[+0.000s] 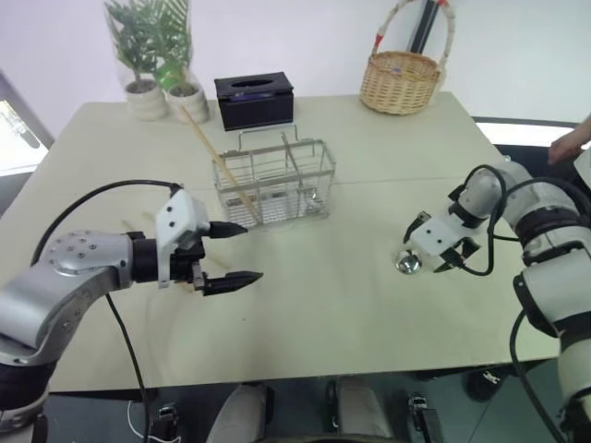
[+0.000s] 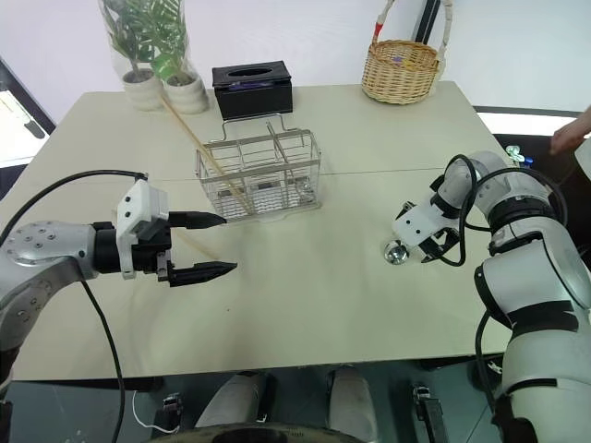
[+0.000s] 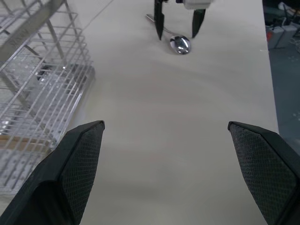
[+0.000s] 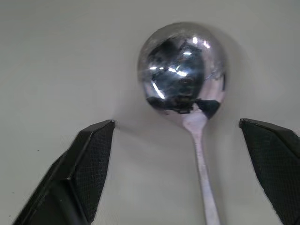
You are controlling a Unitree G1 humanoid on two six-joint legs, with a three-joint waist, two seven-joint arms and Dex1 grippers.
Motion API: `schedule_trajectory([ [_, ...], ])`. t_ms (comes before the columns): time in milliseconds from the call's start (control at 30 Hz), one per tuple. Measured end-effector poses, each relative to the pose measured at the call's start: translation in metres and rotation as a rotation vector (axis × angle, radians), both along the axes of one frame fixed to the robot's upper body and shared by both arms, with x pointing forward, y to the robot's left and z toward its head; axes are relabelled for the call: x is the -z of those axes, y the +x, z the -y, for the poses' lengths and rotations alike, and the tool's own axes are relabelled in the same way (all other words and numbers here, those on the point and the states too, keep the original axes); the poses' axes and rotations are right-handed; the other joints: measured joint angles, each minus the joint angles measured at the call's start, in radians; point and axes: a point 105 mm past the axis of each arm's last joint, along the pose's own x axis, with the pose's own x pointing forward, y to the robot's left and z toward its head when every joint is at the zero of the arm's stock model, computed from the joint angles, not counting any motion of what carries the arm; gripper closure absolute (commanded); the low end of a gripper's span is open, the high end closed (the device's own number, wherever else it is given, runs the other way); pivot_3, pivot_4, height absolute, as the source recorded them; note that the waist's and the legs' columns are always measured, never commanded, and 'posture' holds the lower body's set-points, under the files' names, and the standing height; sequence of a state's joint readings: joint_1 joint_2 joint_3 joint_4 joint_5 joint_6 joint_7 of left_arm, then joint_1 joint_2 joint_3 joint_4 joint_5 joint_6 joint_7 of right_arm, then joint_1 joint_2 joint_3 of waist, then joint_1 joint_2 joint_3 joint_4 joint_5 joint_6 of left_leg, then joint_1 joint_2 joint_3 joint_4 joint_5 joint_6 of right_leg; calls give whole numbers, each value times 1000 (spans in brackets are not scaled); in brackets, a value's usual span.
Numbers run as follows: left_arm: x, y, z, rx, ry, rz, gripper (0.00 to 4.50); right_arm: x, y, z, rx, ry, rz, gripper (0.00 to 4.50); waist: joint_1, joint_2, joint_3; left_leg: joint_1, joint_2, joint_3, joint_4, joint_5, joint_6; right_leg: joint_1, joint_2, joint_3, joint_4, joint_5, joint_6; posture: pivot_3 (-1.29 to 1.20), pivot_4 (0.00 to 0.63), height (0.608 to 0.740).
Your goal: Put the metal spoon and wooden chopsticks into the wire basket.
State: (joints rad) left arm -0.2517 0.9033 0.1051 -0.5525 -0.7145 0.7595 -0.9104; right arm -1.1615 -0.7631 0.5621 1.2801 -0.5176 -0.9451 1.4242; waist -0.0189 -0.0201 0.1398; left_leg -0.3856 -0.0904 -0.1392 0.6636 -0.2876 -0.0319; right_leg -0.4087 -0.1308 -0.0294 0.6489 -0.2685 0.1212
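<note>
Two jaws open, right gripper (image 4: 177, 140) straddling metal spoon (image 4: 183, 89); left gripper (image 1: 231, 254) empty

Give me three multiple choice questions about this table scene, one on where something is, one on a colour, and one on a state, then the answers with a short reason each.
1. Where is the metal spoon?
A. In the wire basket
B. On the table under the right pincer
C. In the wicker basket

2. What colour is the tissue box?
A. Black
B. White
C. Red

3. How are the left pincer's fingers?
A. Shut on a chopstick
B. Shut, empty
C. Open, empty

Answers: 1 B, the spoon lies on the table between the right pincer's fingers. 2 A, the box beside the plants is black. 3 C, the left wrist view shows a wide empty gap.
</note>
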Motion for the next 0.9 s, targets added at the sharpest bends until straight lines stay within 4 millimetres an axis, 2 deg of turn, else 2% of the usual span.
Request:
schedule_trajectory([
  [200,-6,3,3,-13,-27,9,0,1,-2,0,-16,5,-6,4413,-3,-2,-1,1,1,0,0,0,0,1,1,1,0,0,0,0,150,650],
  [600,-16,11,3,-29,-56,36,0,4,-1,-4,-18,65,28,4463,-3,-3,-2,2,1,1,0,0,0,2,2,2,0,0,0,0,150,650],
  [700,-21,16,3,-31,-71,50,0,1,2,-8,-14,130,67,4463,-1,-3,-1,2,1,1,1,0,0,2,2,2,1,1,0,0,150,650],
  [800,-26,21,2,-39,-75,74,0,-11,6,-20,-36,231,126,4463,-2,-2,-1,2,1,1,1,0,-1,2,2,2,1,1,0,0,150,650],
  [900,-34,28,0,-59,-95,103,0,-46,16,-41,-26,441,225,4463,-2,-2,-1,1,1,1,1,0,-1,1,2,2,0,1,0,0,150,650],
])
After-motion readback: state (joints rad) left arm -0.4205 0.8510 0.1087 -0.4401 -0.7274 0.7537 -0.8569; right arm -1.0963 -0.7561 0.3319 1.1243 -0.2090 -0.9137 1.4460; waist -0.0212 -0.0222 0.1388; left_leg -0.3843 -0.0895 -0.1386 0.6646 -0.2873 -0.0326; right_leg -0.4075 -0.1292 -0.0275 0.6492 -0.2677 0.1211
